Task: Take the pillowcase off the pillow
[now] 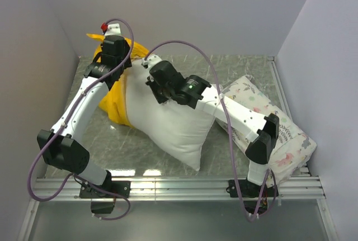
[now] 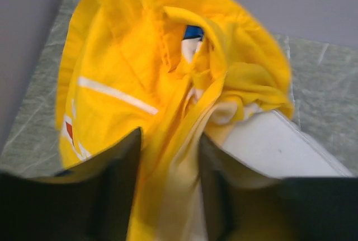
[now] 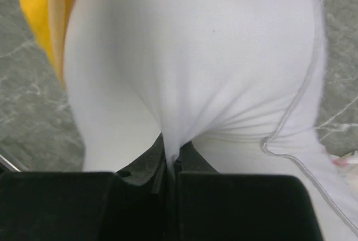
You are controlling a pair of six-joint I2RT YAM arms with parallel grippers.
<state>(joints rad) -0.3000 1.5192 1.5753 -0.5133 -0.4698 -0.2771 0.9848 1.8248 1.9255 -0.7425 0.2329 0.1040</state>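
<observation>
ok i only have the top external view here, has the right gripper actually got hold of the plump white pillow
Observer: Yes, the right wrist view shows the right gripper shut on a pinched fold of the plump white pillow.
Operator: and the left one, the arm hides it here
Observer: The left gripper is open, with the thin bright yellow pillowcase running between its fingers.
Operator: anything showing in the case's mouth
Observer: A small blue tag shows in the opening.
</observation>
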